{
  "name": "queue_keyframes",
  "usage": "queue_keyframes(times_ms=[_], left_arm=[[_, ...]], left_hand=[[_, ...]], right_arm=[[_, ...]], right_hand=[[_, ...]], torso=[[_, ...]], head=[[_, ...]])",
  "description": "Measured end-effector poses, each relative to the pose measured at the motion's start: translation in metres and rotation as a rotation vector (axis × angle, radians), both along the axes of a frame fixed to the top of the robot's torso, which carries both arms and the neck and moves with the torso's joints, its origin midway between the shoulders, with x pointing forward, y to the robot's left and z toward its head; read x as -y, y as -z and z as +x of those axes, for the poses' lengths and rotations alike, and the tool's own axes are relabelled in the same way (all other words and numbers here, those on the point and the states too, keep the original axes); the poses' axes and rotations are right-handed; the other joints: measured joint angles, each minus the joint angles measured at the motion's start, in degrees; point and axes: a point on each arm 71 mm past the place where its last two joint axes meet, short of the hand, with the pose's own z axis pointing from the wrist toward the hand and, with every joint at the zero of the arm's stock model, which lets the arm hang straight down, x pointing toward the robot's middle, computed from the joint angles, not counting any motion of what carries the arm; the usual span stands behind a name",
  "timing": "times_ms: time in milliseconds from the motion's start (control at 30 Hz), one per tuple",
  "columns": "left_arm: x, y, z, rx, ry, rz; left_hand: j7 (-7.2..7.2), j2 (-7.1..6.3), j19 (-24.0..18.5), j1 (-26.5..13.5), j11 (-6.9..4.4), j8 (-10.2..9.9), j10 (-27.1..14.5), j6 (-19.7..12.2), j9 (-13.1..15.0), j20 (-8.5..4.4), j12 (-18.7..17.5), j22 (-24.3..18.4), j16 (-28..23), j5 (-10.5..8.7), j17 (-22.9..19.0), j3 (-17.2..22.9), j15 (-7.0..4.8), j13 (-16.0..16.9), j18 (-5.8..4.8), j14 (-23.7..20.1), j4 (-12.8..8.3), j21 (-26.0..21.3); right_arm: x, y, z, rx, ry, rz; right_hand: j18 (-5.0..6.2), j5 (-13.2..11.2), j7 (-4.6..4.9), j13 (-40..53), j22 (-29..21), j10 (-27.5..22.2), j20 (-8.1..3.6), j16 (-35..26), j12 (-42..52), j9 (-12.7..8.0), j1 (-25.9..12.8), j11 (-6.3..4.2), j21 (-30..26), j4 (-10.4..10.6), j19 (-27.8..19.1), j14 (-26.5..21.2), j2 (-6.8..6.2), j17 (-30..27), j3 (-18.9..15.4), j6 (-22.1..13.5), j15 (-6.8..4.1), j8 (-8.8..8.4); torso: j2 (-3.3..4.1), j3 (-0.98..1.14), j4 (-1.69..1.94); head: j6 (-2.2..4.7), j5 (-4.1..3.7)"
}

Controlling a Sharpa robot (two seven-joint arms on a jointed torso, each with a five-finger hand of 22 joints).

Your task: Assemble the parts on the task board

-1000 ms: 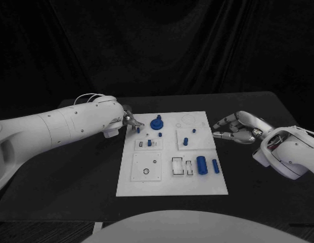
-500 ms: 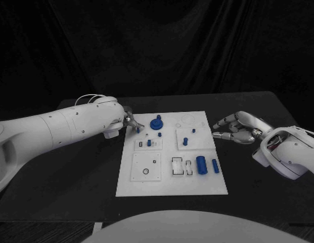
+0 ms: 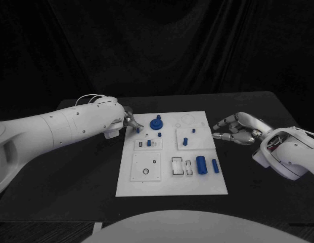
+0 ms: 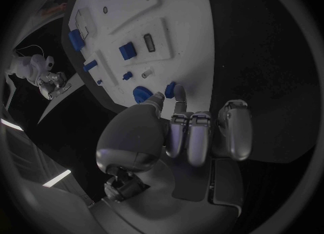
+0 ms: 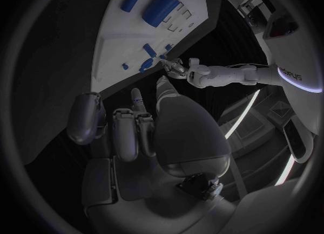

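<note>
The left hand (image 3: 130, 121) sits at the far left corner of the white task board (image 3: 200, 187), fingertips pointing onto the board. In the left wrist view, the same hand (image 4: 182, 131) has a small blue peg (image 4: 170, 89) between the thumb and one finger, not yet pinched, right at the board's edge (image 4: 192, 40), while its other fingers are curled in beside them. From the head camera this peg (image 3: 138, 129) is just a blue speck below the fingertips, so its place between them cannot be made out there.

Just beside that hand stands a round blue knob (image 3: 156, 123), touching nothing but the board. The left wrist view shows it from the side as a blue disc (image 4: 142, 93) next to the thumb.

The right hand (image 3: 235, 129) hovers off the board's right edge, near its far half. Its fingers are bent loosely and apart, and nothing is in them; the right wrist view shows that hand (image 5: 135, 126) above bare black table (image 5: 61, 56).

Counted from the head view, nine blue parts show on the board: the peg, the knob, a small piece just behind it, four small pieces in the middle rows, and two longer cylinders, a thick one (image 3: 201, 165) and a thin one (image 3: 215, 166), lying side by side near the right edge.
</note>
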Motion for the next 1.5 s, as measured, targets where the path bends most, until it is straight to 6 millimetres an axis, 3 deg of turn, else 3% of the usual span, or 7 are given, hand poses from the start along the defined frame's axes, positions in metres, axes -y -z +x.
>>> queue_keyframes(times_ms=[267,567,867,1133,1500], left_arm=[[0.0,0.0,0.0,-0.003,0.003,-0.001],[0.0,0.001,0.0,-0.004,0.006,-0.003],[-0.001,0.001,-0.001,-0.004,0.011,-0.008],[-0.006,0.0,-0.005,0.0,0.014,-0.02],[-0.007,-0.002,-0.024,0.004,0.037,-0.059]], left_hand=[[0.0,-0.02,0.0,1.7,0.0,-0.9,0.0,0.0,-0.3,0.0,0.0,0.0,0.0,4.79,0.0,1.8,0.0,0.0,0.0,0.0,-1.8,-0.2],[0.0,-0.67,0.0,3.1,0.0,-1.8,0.0,0.0,-0.7,0.0,0.0,0.0,0.0,7.06,0.0,3.8,0.0,0.0,0.0,0.0,-3.8,-0.5],[-0.15,-1.71,-0.2,4.0,0.0,-2.7,0.0,0.2,-1.0,-0.21,0.0,0.0,0.0,11.55,0.0,10.2,0.0,0.0,0.01,0.0,-6.4,-0.5],[-0.18,-3.3,0.0,2.8,0.0,-2.9,0.0,0.8,-0.9,-0.42,0.0,0.0,0.0,12.3,0.0,15.6,0.0,0.0,0.0,0.0,-8.5,-0.5],[-0.19,-3.98,0.2,2.1,0.0,-2.9,0.0,1.3,-0.4,-0.62,0.0,0.0,0.0,12.53,0.0,17.2,0.0,0.0,0.0,0.0,-9.1,-0.5]], right_arm=[[0.0,0.0,0.0,-0.001,0.0,0.0],[0.0,0.001,0.0,-0.002,0.0,0.0],[0.001,0.001,0.0,-0.003,0.001,-0.001],[0.001,0.002,0.0,-0.004,0.002,-0.002],[0.002,0.003,0.0,-0.007,0.003,-0.004]], right_hand=[[0.0,0.0,0.0,0.0,0.0,0.0,0.0,0.0,0.0,0.0,0.0,0.0,0.0,0.0,0.0,0.0,0.0,0.0,0.0,0.0,0.0,0.0],[0.0,0.0,0.0,0.0,0.0,0.0,0.0,0.0,0.0,-0.1,0.0,0.0,0.0,0.0,0.0,0.0,0.0,0.0,0.0,0.0,0.0,0.0],[0.0,0.0,0.0,0.0,0.0,0.0,0.0,0.0,0.0,0.0,0.0,0.0,0.0,0.0,0.0,0.0,-0.01,0.0,0.0,0.0,0.0,0.0],[0.0,0.0,0.0,0.0,0.0,0.0,0.0,0.0,0.0,0.0,0.0,0.0,0.0,0.0,0.0,0.0,-0.01,0.0,0.0,0.0,0.0,0.0],[0.0,0.0,0.0,0.0,0.0,0.0,0.0,0.0,0.0,-0.1,0.0,0.0,0.0,0.0,0.0,0.0,-0.01,0.0,0.0,0.0,0.0,0.0]], torso=[[-0.01,0.01,0.02],[-0.03,0.01,0.02],[-0.02,0.0,0.03],[-0.03,0.01,0.03],[-0.07,0.01,0.04]], head=[[0.0,-0.04],[0.0,-0.14],[0.0,-0.07],[0.0,0.1],[0.0,0.2]])
